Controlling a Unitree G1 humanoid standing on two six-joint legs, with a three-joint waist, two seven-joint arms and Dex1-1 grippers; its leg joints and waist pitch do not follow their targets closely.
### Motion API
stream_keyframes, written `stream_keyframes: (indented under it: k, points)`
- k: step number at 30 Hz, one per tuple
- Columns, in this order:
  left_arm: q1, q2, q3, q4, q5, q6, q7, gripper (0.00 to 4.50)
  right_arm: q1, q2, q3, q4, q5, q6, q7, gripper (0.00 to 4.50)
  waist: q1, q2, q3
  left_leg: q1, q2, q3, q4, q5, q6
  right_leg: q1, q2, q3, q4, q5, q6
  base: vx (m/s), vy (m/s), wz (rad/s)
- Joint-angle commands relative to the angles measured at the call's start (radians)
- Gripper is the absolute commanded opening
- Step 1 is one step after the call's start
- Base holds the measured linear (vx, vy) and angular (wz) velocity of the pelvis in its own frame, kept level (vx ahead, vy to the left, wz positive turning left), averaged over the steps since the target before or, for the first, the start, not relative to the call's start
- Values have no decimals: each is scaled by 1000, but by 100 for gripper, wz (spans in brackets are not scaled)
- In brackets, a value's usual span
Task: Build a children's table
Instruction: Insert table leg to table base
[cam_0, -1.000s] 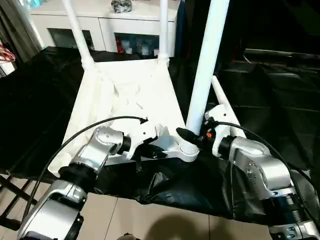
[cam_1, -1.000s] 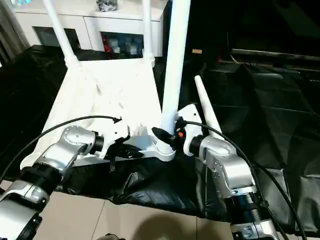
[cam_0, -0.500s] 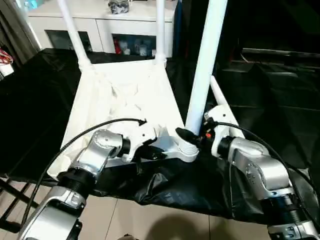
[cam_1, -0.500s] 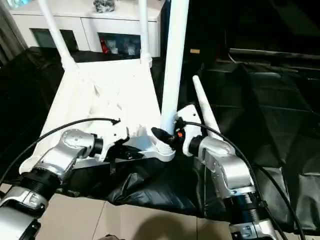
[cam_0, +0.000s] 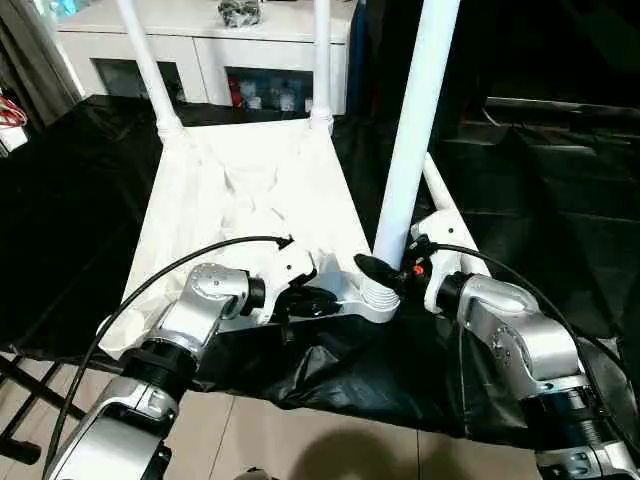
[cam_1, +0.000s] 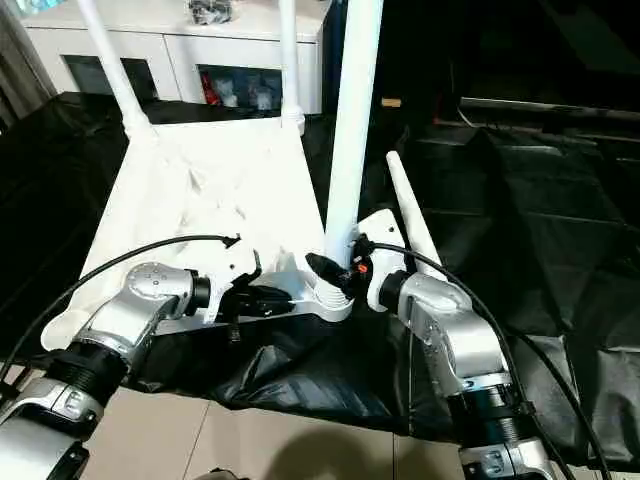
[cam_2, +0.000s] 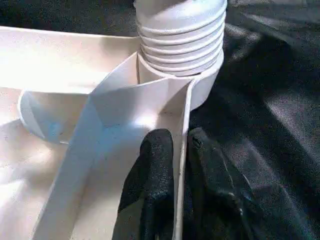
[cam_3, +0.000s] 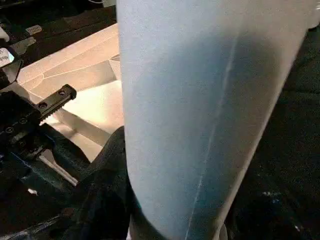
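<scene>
While left gripper (cam_2: 180, 150) pinches tabletop (cam_0: 240, 190) rim to steady it, right gripper (cam_0: 385, 272) clamps 3rd leg (cam_0: 415, 130) upright for screwing into corner socket (cam_2: 175, 75).

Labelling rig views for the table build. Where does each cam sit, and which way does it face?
Eye views: on the head, looking forward and down at the upturned table top; both silver forearms show.
Left wrist view: along the left gripper, fingers either side of the top's rim.
Right wrist view: along the right gripper, against the upright leg.
Shared: the leg's ribbed base in the corner socket shows in eye and left wrist views.
</scene>
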Motion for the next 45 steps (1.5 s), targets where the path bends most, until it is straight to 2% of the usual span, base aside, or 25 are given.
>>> stream_keyframes:
  k: [1,10,16,23,29,35,38,39,41,43,45]
  points:
    - [-5,13,-1,16,16,1,5,64,3,5,6,13,-9,-7,-8,189,4,-8,-64,23,63,-27,-73,-179,14,42,-100,56,-86,-76,-218,0,0,0]
    - [-8,48,-37,14,49,10,-19,64,4,5,9,14,-11,-9,-7,189,1,-7,-63,24,63,-27,-75,-189,7,41,-99,57,-87,-86,-216,0,0,0]
    - [-15,57,-40,0,42,36,-32,8,1,6,10,18,-11,-10,-8,189,1,-6,-62,24,63,-27,-76,-190,5,41,-100,57,-87,-83,-220,0,0,0]
    - [-15,50,-37,-7,34,61,-44,0,-1,10,14,31,-14,-19,-5,189,-2,-5,-64,23,62,-27,-75,-179,9,43,-99,56,-84,-50,-228,0,0,0]
    - [-23,21,-9,-10,1,73,-24,0,16,32,-29,74,18,-67,-2,189,-4,-6,-62,23,63,-28,-77,-200,7,43,-101,57,-89,-93,-231,0,0,0]
    - [-26,13,-2,-12,-2,80,-13,0,51,41,-77,114,46,-136,8,189,-2,-5,-63,23,64,-28,-76,-194,19,43,-103,57,-89,-68,-233,0,0,0]
    - [-29,12,0,-8,-4,82,-13,0,69,50,-111,138,66,-162,9,189,-3,-4,-61,25,65,-28,-78,-214,16,42,-103,57,-93,-101,-234,0,0,0]
    - [-32,11,2,-4,-5,83,-14,0,84,53,-123,148,74,-178,16,189,-2,2,-61,26,66,-28,-79,-219,15,41,-102,57,-94,-100,-231,0,0,0]
    - [-34,11,3,-3,-4,84,-14,0,92,55,-127,153,75,-186,20,189,-1,-1,-63,24,65,-29,-78,-207,19,44,-102,56,-90,-75,-235,0,0,0]
    - [-36,10,6,-2,-4,85,-13,0,110,56,-127,161,73,-209,27,189,1,2,-65,24,65,-28,-77,-193,25,44,-102,55,-89,-52,-238,0,0,0]
    - [-39,7,10,5,-4,81,-3,0,135,49,-106,163,50,-246,28,189,3,1,-64,23,64,-28,-76,-186,31,43,-101,55,-89,-43,-239,0,0,0]
